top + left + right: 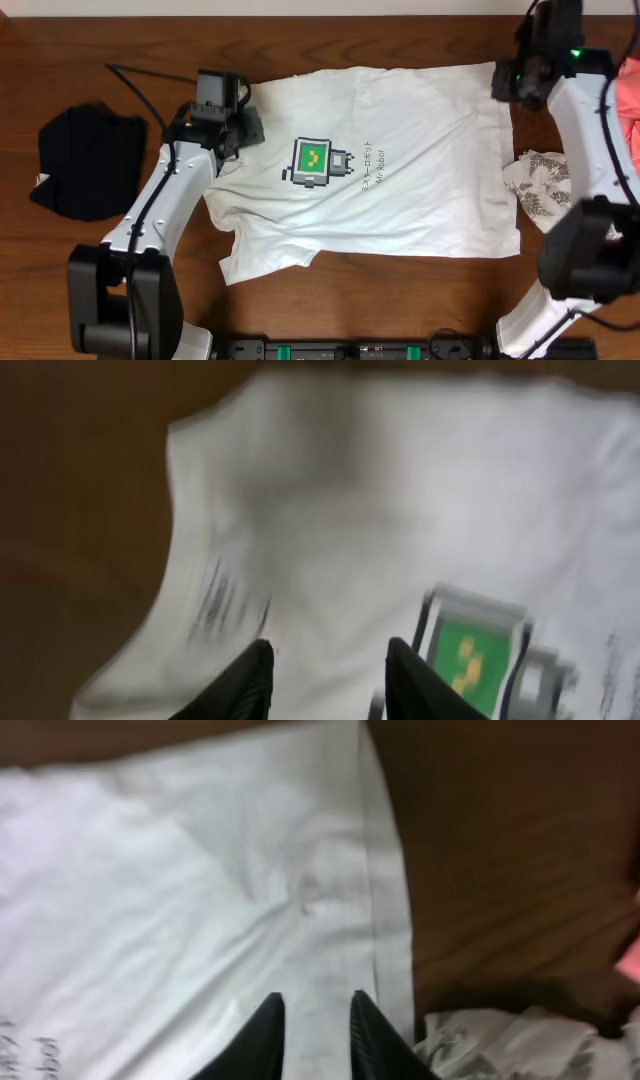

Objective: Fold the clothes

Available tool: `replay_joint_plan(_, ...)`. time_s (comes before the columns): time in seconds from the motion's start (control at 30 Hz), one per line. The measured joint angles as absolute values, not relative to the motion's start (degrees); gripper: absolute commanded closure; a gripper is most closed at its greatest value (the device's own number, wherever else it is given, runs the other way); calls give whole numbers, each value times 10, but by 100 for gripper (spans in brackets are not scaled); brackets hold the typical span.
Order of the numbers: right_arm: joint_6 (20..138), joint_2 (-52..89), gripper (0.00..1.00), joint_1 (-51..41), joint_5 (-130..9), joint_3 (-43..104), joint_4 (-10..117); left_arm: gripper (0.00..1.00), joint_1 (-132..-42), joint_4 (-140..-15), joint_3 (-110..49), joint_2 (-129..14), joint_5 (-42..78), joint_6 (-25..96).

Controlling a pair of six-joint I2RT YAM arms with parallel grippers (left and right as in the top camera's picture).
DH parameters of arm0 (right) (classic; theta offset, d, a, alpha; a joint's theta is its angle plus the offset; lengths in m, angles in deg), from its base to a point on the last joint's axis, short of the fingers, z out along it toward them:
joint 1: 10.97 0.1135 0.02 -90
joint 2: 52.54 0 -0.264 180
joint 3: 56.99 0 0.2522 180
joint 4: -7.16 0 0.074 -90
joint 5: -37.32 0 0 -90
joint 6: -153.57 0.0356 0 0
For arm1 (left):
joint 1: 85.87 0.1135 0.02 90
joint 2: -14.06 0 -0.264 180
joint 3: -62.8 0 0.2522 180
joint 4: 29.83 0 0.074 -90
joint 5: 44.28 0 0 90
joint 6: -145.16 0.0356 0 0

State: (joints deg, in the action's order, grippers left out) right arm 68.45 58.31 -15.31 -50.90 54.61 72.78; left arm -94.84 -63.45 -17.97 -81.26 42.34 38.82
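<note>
Progress nil so far — white T-shirt (400,170) spread flat on table (120,40), print up, no fold made. Black garment (85,165), leaf-patterned piece (540,185) and pink one (630,95) waiting at the sides. Left gripper (327,650) over shirt's sleeve end, jaws parted, nothing held. Right gripper (316,1000) just inside hem edge near far corner, jaws narrowly apart — no cloth pinched, apparently.
</note>
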Motion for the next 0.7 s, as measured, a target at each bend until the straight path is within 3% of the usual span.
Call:
replay_joint_plan(0.17, 683, 622, 73, -153, -512, 543, 714, 55, -939, -521, -181, -847, 427, 427)
replay_joint_plan(0.37, 683, 634, 73, -153, -515, 541, 667, 53, -926, -411, -181, -890, 430, 466)
replay_joint_plan(0.7, 683, 671, 78, -152, -527, 541, 637, 54, -926, -387, -181, -1003, 391, 481)
